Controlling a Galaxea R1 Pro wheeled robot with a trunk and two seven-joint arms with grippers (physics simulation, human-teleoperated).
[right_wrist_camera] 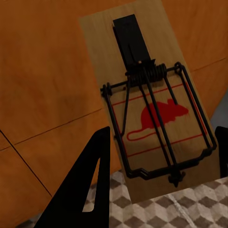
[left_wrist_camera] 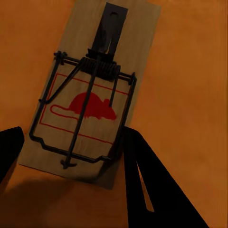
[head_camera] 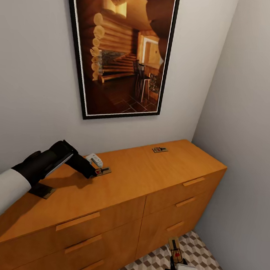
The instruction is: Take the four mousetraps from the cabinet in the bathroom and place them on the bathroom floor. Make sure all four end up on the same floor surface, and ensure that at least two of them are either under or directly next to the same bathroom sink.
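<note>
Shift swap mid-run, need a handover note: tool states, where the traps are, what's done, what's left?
Left tool: straddling a tan wooden mousetrap lying flat on the orange-brown wooden cabinet top; grip not confirmed.
Right tool: shut on a second mousetrap, held above the cube-patterned tile floor in front of the drawers.
Third trap: on the cabinet top, near the right end.
Dark flat piece under the left arm: possibly the fourth, unclear.
Done: none on the floor.
Left: place all four, two by the sink.

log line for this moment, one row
left gripper: open around mousetrap on cabinet | right gripper: holding second mousetrap above floor
</note>
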